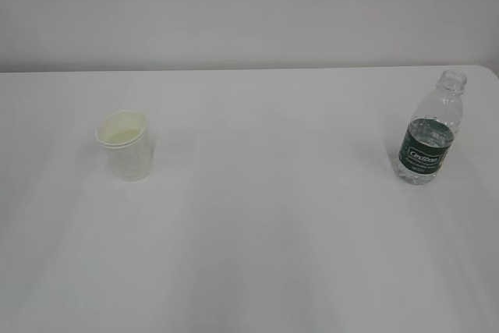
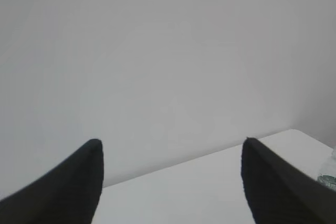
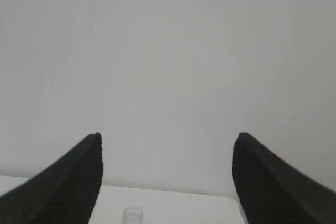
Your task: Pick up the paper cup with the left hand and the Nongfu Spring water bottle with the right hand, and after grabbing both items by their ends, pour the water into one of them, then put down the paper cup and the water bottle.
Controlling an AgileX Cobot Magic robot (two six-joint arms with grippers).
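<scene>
Nothing is grasped yet, so I judge the task to be at its opening reach. The paper cup (image 1: 124, 146) stands upright at about nine o'clock on the white table (image 1: 257, 239), the water bottle (image 1: 430, 132) upright and uncapped at about three o'clock, well apart. The left hand (image 2: 170, 153) and right hand (image 3: 168, 150) both hold their jaws wide and empty, aimed at the wall (image 1: 249, 5). Next, each must descend toward its own item.

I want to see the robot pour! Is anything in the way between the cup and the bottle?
No, nothing visible. The paper cup stands on the left and the water bottle on the right, with only bare white table between them. Both pincers are open and away from the two.
</scene>
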